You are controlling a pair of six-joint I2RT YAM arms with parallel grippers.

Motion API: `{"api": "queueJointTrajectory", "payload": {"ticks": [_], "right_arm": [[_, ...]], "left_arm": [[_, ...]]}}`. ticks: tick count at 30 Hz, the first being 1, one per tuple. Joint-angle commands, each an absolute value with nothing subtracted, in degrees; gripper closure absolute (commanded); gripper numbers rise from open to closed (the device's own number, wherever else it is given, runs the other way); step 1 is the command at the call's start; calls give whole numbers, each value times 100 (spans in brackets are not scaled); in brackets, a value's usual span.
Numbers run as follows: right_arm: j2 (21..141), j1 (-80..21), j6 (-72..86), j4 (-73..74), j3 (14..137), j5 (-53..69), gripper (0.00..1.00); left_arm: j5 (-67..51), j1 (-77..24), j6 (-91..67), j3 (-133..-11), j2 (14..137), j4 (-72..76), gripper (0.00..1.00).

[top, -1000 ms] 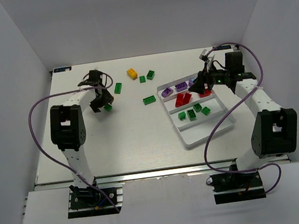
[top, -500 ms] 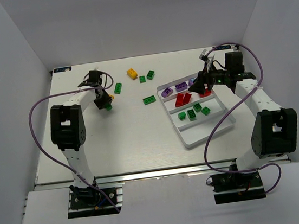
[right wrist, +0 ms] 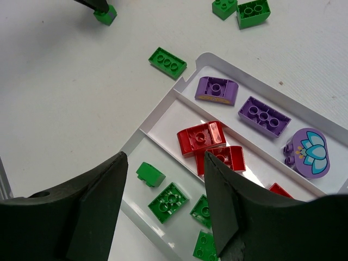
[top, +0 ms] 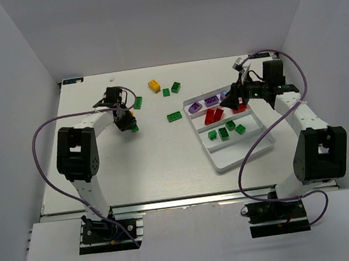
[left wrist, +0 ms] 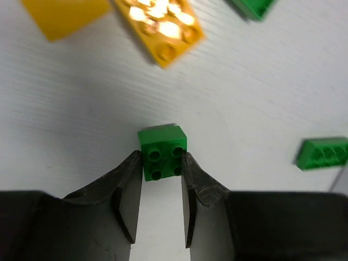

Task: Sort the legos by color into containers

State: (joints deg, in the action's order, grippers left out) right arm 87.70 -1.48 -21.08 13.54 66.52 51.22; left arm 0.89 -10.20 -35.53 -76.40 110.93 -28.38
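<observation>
well left of the white tray (top: 244,150), over which the right gripper (right wrist: 166,157) hangs spread and empty, the left gripper (left wrist: 161,160) pinches a green two-by-two brick (left wrist: 162,147). only its fingertips (left wrist: 128,185) catch the brick's near half, so it may twist loose in transit.

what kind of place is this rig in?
Looks like a lab test cell, not a home or factory: plain white panels box in a white table, with toy bricks and a sorting tray as props.
</observation>
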Motion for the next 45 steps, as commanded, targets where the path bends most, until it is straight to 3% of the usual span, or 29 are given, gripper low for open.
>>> {"api": "queueJointTrajectory", "payload": {"ticks": [1, 10, 17, 33, 42, 45], "right_arm": [[8710, -141, -2083, 1327, 6724, 5300, 37], [8622, -141, -2101, 1362, 6733, 5274, 37], [8543, -141, -2109, 1371, 6645, 5247, 37], [8657, -149, -2171, 1415, 6794, 5186, 36], [9105, -421, -2364, 1740, 7347, 4975, 36], [9341, -746, -2557, 2012, 7645, 4590, 36]], "left_arm": [[-570, -1317, -3506, -7541, 10460, -2514, 81], [-2458, -2564, -3806, -7698, 10633, -1354, 81], [-2970, -3243, -3700, -8068, 11021, -950, 80], [-2777, -3876, -3164, -9114, 11786, -1889, 51], [-2567, -3876, -3103, -8992, 11497, -1925, 46], [-1988, -3789, -3146, -8659, 11093, -1995, 52]]}}
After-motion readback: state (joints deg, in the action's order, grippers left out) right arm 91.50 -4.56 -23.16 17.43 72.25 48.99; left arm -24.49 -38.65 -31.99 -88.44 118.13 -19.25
